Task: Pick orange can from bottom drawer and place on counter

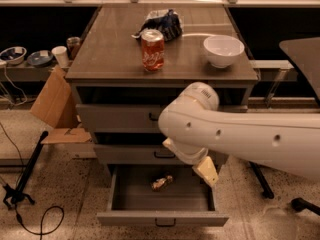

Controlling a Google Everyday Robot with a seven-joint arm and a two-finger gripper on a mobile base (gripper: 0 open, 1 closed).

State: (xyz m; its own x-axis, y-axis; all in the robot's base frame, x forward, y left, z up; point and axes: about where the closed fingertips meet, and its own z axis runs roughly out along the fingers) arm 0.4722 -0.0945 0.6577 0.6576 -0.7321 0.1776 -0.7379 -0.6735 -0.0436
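Note:
The orange can (162, 182) lies on its side on the floor of the bottom drawer (162, 218), which is pulled open. My white arm reaches in from the right, across the front of the cabinet. Only the pale yellow end of my gripper (205, 172) shows below the arm, above the drawer's right part and to the right of the can, apart from it. The rest of the gripper is hidden behind the arm. The counter (110, 49) is the glossy grey-brown top of the cabinet.
On the counter stand a red-orange can (152, 50), a white bowl (223, 50) and a dark crumpled bag (162, 23). The two upper drawers are shut. A cardboard sheet (52, 101) and a black stand leg (25, 174) are at the left.

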